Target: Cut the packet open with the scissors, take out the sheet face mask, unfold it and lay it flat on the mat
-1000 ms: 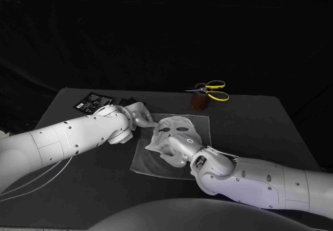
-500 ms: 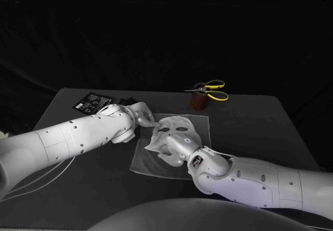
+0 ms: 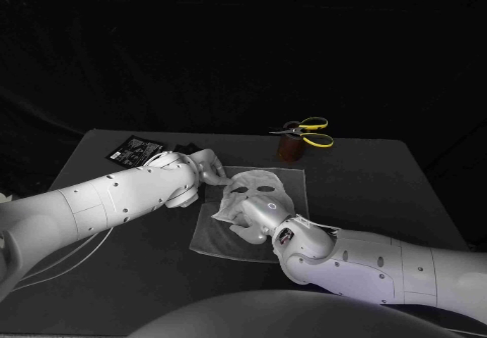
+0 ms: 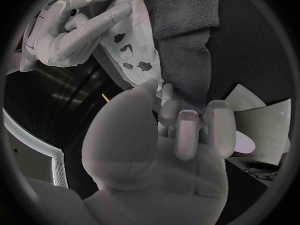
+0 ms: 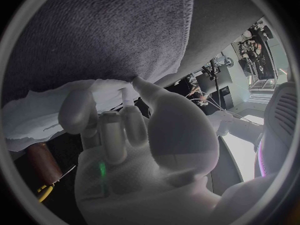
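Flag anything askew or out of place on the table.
The sheet face mask is not lying flat. Its near part is bunched and raised off the mat, with the left hand and right hand pinching its edges. Nothing else stands out.

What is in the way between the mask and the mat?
Nothing visible does. The mask is right over the mat, crumpled, held at its edges by the left hand and the right hand. The scissors stand beyond the mat, out of the way.
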